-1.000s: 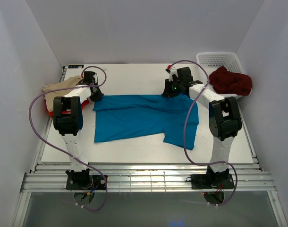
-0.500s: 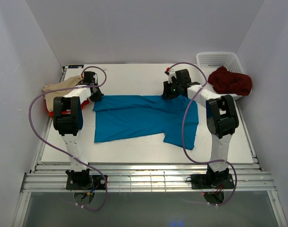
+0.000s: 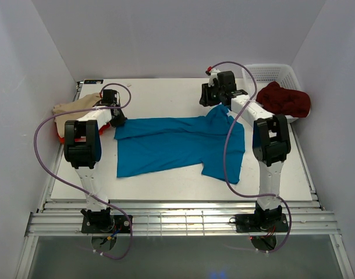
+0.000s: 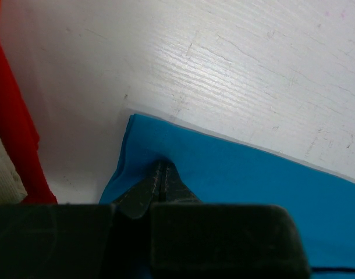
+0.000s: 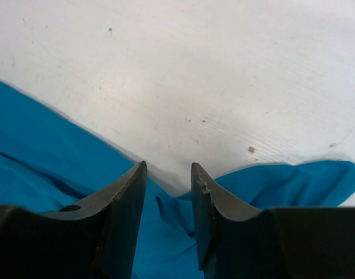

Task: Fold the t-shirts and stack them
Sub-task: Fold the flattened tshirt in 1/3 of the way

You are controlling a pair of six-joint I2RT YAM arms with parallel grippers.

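The teal t-shirt (image 3: 177,142) lies spread flat across the middle of the table (image 3: 166,96). My left gripper (image 3: 116,116) is shut on its far left corner; in the left wrist view the closed fingertips (image 4: 160,167) pinch the teal cloth (image 4: 253,186). My right gripper (image 3: 212,100) hovers open just past the shirt's far right corner, where the cloth stands up in a small peak (image 3: 219,113). In the right wrist view the jaws (image 5: 169,165) stand apart over loose teal folds (image 5: 49,151), gripping nothing. A beige t-shirt (image 3: 73,107) rests on a red one (image 3: 63,138) at the left edge. A maroon t-shirt (image 3: 285,99) drapes over the basket.
The white lattice basket (image 3: 269,72) stands at the far right corner. White walls close in the table on three sides. The red shirt (image 4: 11,128) and beige shirt (image 4: 3,171) lie close to the left of my left gripper.
My right gripper has opened, let go of the teal shirt's far right corner and drawn back toward the far edge. The released cloth stays bunched up. The left arm has not moved.
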